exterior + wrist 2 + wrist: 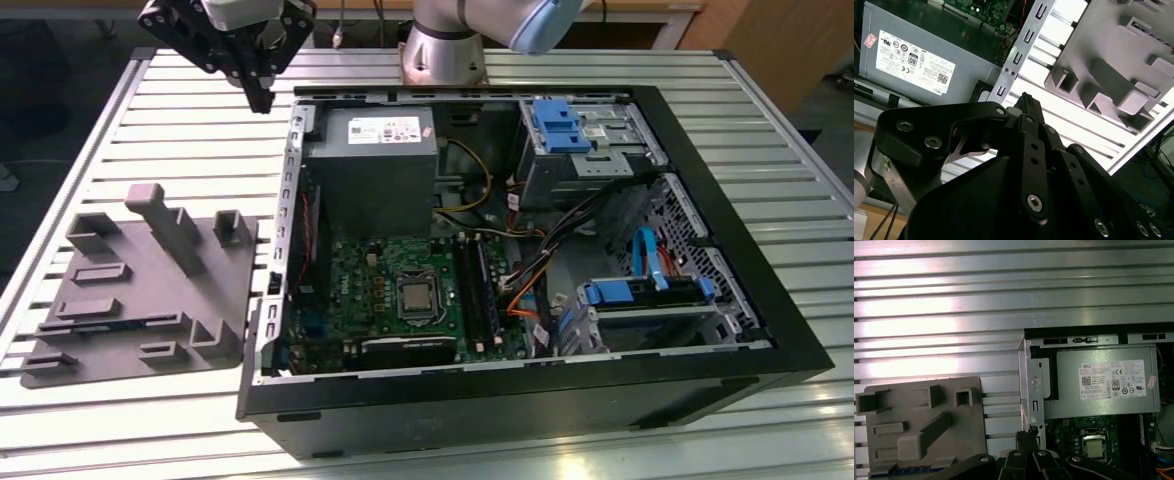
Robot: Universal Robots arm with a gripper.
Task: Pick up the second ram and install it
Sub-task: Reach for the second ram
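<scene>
My gripper [260, 97] hangs high over the slatted table, beyond the grey tray [147, 290] and just off the open computer case's back corner on the exterior view's left. Its black fingers meet in a point with nothing between them, as both wrist views show [1026, 98] [1026, 436]. A slim dark strip with a bluish edge, which looks like the second ram [114, 322] [909, 470], stands on its long edge in the tray's near part. The long black memory slots [477, 290] run beside the processor [416, 295] on the motherboard.
The open case [534, 400] takes up the table's middle and the exterior view's right, with the grey power supply [371, 150] [1104, 385] at its back, drive cages with blue clips [561, 125] and loose cables. The arm's base [447, 55] stands behind the case.
</scene>
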